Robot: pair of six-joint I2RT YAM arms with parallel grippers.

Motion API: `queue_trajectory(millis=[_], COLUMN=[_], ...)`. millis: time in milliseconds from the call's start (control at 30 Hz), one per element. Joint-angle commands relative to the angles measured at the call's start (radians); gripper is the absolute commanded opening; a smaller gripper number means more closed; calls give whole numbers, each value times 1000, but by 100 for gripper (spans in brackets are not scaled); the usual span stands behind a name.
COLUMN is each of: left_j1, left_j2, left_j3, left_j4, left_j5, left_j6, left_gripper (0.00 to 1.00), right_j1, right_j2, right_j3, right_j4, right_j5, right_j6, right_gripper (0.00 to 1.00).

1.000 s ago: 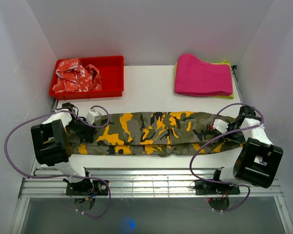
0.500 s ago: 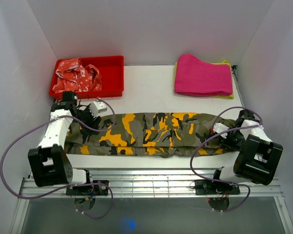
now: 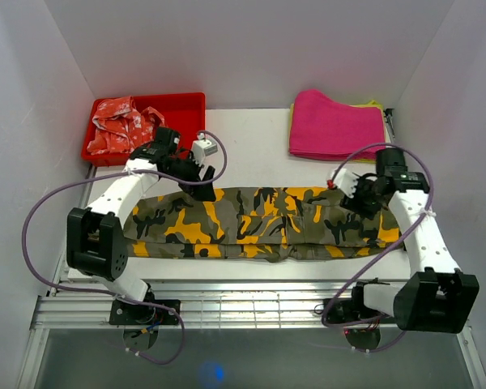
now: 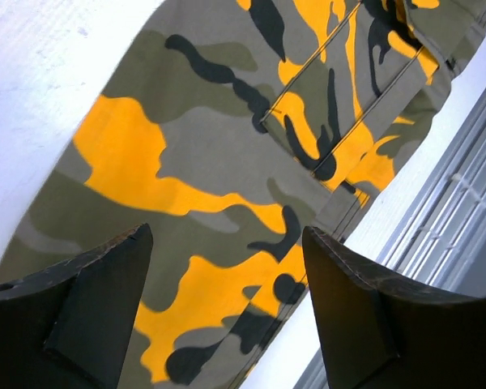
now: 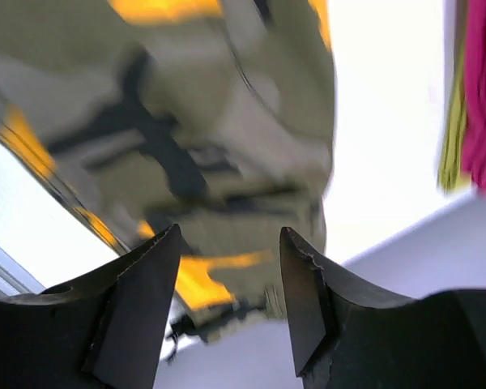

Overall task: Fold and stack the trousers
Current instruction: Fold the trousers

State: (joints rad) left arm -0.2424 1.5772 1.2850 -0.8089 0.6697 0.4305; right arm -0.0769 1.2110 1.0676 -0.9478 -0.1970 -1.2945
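Observation:
The camouflage trousers [image 3: 259,223] lie folded lengthwise in a long band across the near half of the table. My left gripper [image 3: 202,173] hangs open above the band's far edge near its left end. The left wrist view shows olive, grey and orange cloth [image 4: 219,154] below the spread fingers [image 4: 105,284], with nothing between them. My right gripper [image 3: 350,201] hangs open over the band's right part. In the blurred right wrist view the trousers' end [image 5: 227,146] lies beneath the empty jaws.
A red tray [image 3: 190,104] at the back left holds a red-and-white garment [image 3: 125,126]. A pink folded cloth [image 3: 336,126] lies at the back right on a yellow-green one [image 5: 452,146]. A slatted metal rail [image 3: 251,301] runs along the near edge. White walls close in both sides.
Both grippers have opened and let go of the trousers' ends. Both arms have risen and swung inward towards the back. The trousers now lie flat on the table.

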Motion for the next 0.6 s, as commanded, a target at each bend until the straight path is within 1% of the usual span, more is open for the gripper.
queue_trajectory(millis=[0, 33, 100, 133, 167, 233, 267, 300, 333, 367, 467, 500, 533, 567], left_j1=[-54, -90, -123, -141, -143, -147, -155, -169, -201, -218, -287, -308, -343, -353], left_j2=[-3, -2, -19, -34, -37, -39, -52, -71, -98, -164, -236, -273, -287, -295], left_j3=[42, 31, -9, -54, -74, -102, -133, -154, -183, -247, -327, -338, -348, -352], left_j4=[53, 62, 86, 97, 103, 87, 67, 70, 82, 124, 169, 180, 192, 214], left_j5=[35, 22, -31, -45, -53, -30, -30, -41, -82, -106, -185, -211, -257, -265], left_j6=[-162, -156, -136, -134, -134, -112, -99, -85, -53, -38, 23, 33, 40, 43], left_gripper=[87, 88, 85, 84, 82, 79, 79, 78, 79, 80, 79, 77, 76, 74], right_j1=[195, 282, 368, 411, 480, 537, 584, 606, 626, 658, 713, 721, 724, 724], right_j2=[-21, -25, -22, -4, 8, 48, 61, 68, 77, 78, 76, 76, 67, 56], right_j3=[-41, -50, -70, -78, -78, -75, -84, -93, -106, -132, -164, -166, -167, -167], right_j4=[-40, -7, 36, 52, 75, 83, 101, 113, 128, 156, 182, 179, 172, 167], right_j5=[-39, -33, -6, 4, 7, 11, 19, 27, 47, 53, 76, 65, 48, 36], right_j6=[205, 274, 339, 366, 418, 463, 481, 507, 518, 524, 563, 576, 604, 616], right_gripper=[57, 55, 50, 45, 43, 41, 41, 41, 41, 41, 42, 41, 33, 31])
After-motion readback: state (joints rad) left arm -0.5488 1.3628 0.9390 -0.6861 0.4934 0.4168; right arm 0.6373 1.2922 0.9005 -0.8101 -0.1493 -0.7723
